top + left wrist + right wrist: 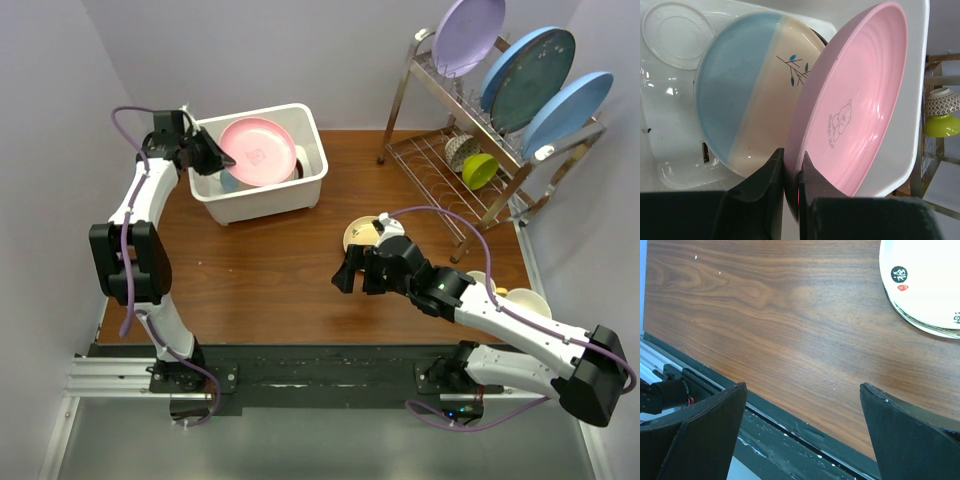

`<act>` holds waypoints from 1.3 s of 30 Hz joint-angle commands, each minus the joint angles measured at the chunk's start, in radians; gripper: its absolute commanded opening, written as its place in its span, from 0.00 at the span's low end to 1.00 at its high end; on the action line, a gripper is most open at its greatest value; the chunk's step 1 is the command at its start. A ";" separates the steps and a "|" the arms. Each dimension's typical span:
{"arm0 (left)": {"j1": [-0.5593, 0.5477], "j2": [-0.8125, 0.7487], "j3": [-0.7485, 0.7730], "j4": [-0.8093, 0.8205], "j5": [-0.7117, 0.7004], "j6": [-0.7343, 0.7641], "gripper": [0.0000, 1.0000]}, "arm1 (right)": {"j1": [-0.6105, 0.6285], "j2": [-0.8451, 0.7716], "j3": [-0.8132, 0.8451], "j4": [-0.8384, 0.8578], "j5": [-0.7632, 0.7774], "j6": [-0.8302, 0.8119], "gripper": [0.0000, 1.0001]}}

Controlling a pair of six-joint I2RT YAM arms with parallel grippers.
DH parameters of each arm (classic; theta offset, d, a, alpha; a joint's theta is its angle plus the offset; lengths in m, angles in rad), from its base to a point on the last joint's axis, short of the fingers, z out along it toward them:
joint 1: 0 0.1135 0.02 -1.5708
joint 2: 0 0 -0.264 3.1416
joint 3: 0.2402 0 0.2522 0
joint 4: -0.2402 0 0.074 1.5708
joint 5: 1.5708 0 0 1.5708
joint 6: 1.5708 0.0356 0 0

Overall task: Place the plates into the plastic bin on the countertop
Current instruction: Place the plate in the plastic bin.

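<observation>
The dark wood table (262, 272) is stretching under both arms, and a chrome dish rack (445, 175) is standing well off to the far right of the right end effector (802, 395). The white plastic bin (262, 206) is sitting on the table right beside and below the left end effector (791, 161). That end effector is gripping the near rim of the pink plate (855, 105), its fingers (769, 172) pinching the edge between them. The plate is tilting on edge inside the bin, leaning away to the right of the grip. A blue-and-cream plate (740, 105) is resting in the bin just left of the fingers, behind the pink one. The right end effector is hanging over bare table with its jaws spread wide and gripping nothing. The small cream plate (927, 285) is lying flat on the table beyond it, ahead and to its right.
</observation>
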 commanded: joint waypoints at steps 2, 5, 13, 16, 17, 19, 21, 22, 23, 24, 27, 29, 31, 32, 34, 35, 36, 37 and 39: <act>0.006 0.023 -0.004 0.061 -0.004 -0.021 0.00 | 0.002 -0.009 -0.003 0.035 0.002 -0.010 0.99; 0.006 0.032 -0.011 0.064 -0.001 -0.020 0.00 | 0.001 -0.010 -0.003 0.030 0.002 -0.010 0.99; 0.006 0.051 -0.037 0.049 -0.013 -0.015 0.05 | 0.001 -0.014 -0.003 0.027 0.002 -0.012 0.99; 0.006 0.051 -0.052 0.055 -0.012 -0.011 0.05 | 0.001 -0.012 -0.004 0.024 0.005 -0.012 0.99; 0.006 0.052 -0.055 0.057 -0.010 -0.008 0.05 | 0.001 -0.012 -0.004 0.024 0.005 -0.012 0.99; 0.006 0.055 -0.057 0.055 -0.005 -0.005 0.05 | 0.001 -0.012 -0.003 0.024 0.005 -0.012 0.99; 0.006 0.060 -0.058 0.052 -0.004 -0.002 0.06 | 0.001 -0.012 -0.003 0.024 0.005 -0.012 0.99; 0.006 0.061 -0.058 0.051 -0.002 0.002 0.06 | 0.001 -0.014 -0.003 0.024 0.005 -0.012 0.99; 0.006 0.061 -0.060 0.054 -0.001 0.002 0.07 | 0.001 -0.012 -0.003 0.024 0.005 -0.013 0.99; 0.006 0.063 -0.063 0.052 0.001 0.002 0.08 | 0.001 -0.012 -0.003 0.023 0.005 -0.012 0.99; 0.006 0.063 -0.066 0.052 0.005 0.008 0.13 | -0.001 -0.014 -0.001 0.023 0.003 -0.012 0.99; 0.006 0.064 -0.066 0.048 0.010 0.014 0.17 | 0.001 -0.015 -0.001 0.020 0.008 -0.013 0.99; 0.006 0.061 -0.066 0.041 0.008 0.021 0.21 | 0.001 -0.015 0.002 0.009 0.014 -0.017 0.99; 0.006 0.061 -0.067 0.040 0.008 0.023 0.23 | 0.001 -0.015 0.003 0.006 0.020 -0.020 0.99; 0.006 0.060 -0.069 0.034 0.005 0.029 0.27 | 0.001 -0.021 0.005 -0.003 0.025 -0.023 0.99; 0.006 0.058 -0.067 0.032 0.005 0.031 0.29 | -0.001 -0.023 0.005 -0.006 0.026 -0.023 0.99; 0.006 0.058 -0.067 0.031 0.004 0.032 0.33 | 0.001 -0.024 0.005 -0.008 0.029 -0.024 0.99; 0.006 0.057 -0.066 0.026 0.005 0.035 0.36 | 0.001 -0.027 0.006 -0.011 0.031 -0.024 0.99; 0.006 0.055 -0.069 0.022 0.005 0.040 0.48 | -0.001 -0.027 0.006 -0.014 0.031 -0.024 0.99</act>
